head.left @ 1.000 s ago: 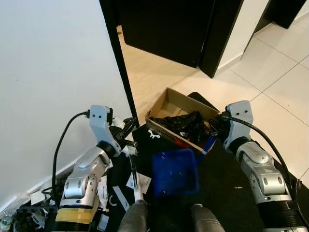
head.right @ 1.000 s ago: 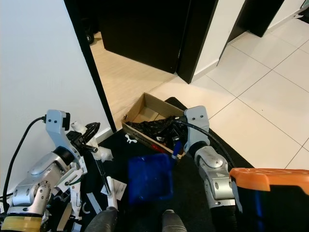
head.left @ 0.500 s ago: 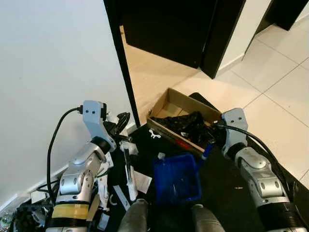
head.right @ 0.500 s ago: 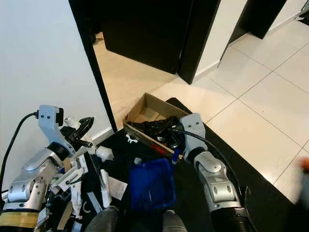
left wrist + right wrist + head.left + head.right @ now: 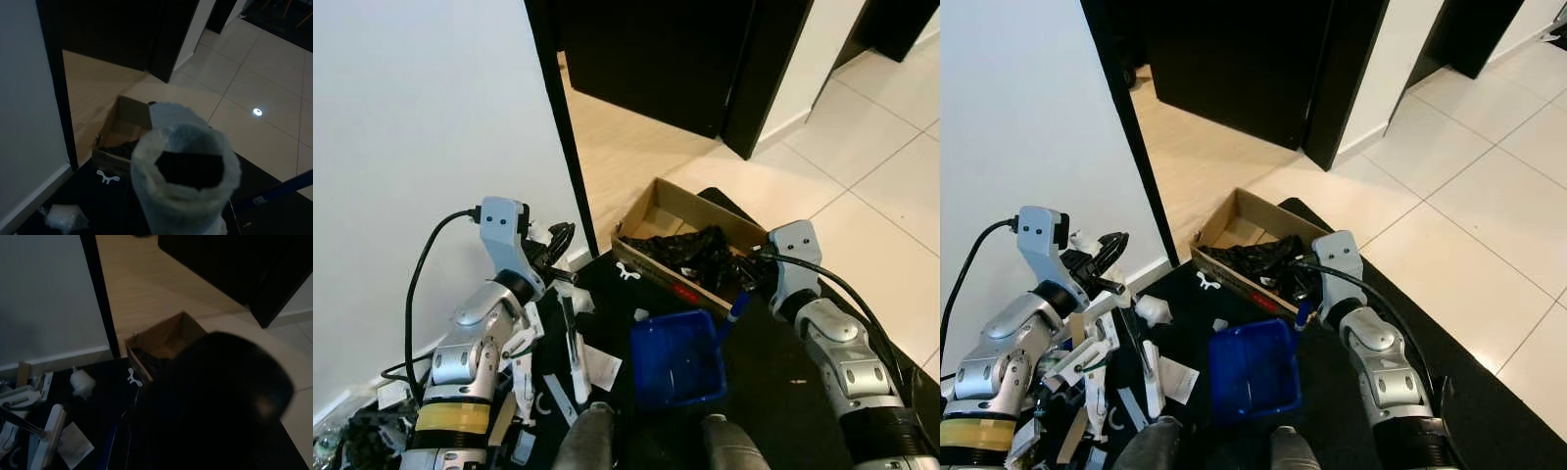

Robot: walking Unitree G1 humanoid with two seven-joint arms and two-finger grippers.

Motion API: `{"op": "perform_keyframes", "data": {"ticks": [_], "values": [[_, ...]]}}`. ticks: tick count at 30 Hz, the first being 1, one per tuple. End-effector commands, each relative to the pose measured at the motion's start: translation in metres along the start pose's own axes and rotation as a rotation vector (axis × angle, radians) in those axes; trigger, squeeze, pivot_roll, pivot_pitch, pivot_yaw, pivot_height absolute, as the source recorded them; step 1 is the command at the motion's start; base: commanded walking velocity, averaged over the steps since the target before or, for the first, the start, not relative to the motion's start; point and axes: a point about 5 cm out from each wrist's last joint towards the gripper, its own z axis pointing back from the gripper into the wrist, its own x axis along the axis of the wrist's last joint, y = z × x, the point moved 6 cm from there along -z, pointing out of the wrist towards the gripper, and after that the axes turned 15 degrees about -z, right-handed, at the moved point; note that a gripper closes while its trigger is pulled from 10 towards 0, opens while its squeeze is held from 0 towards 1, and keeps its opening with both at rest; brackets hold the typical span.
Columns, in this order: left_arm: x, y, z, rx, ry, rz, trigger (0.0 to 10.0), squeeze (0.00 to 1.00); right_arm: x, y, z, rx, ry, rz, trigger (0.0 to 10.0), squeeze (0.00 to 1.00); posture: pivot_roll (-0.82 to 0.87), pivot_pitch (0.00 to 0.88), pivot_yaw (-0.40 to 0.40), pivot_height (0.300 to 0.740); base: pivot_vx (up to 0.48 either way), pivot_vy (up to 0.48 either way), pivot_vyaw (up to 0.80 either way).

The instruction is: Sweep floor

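Observation:
A blue dustpan lies on the black mat in front of my feet. Its blue handle runs up to my right gripper, which is shut on it beside the cardboard box. My left gripper is by the wall, shut on a brush's foam-wrapped handle. The brush's black shaft slants down to its white head on the mat left of the dustpan. Paper scraps and a crumpled white lump lie on the mat around the brush.
An open cardboard box holding black crumpled plastic stands at the mat's far edge. A black door frame and white wall are on the left, with wooden floor beyond. Pale tiles spread to the right.
The dustpan has come down and a little to the right, and now rests still on the mat. My left gripper has drawn back toward the wall with the brush.

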Motion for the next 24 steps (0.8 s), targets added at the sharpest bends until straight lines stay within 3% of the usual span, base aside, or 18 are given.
{"op": "perform_keyframes", "data": {"ticks": [1, 6, 20, 24], "values": [[-0.005, 0.003, 0.003, -0.005, 0.019, -0.033, 10.0, 0.0, -0.002, -0.002, 0.001, -0.011, -0.01, -0.015, 10.0, 0.0, 0.13, 0.161, 0.04, 0.74, 0.0, 0.0, 0.0], [-0.008, 0.002, 0.003, -0.01, 0.028, -0.031, 10.0, 0.0, -0.016, 0.001, -0.002, -0.011, 0.019, -0.02, 10.0, 0.0, 0.14, 0.163, 0.045, 0.74, 0.0, 0.0, 0.0], [-0.013, 0.003, 0.004, -0.007, 0.036, -0.041, 10.0, 0.0, -0.025, -0.004, -0.004, -0.018, 0.039, -0.001, 10.0, 0.0, 0.14, 0.165, 0.049, 0.74, 0.0, 0.0, 0.0], [-0.02, 0.006, 0.008, -0.011, 0.049, -0.076, 10.0, 0.0, -0.03, -0.002, -0.006, 0.002, 0.067, 0.041, 10.0, 0.0, 0.14, 0.165, 0.053, 0.74, 0.0, 0.0, 0.0]]}}
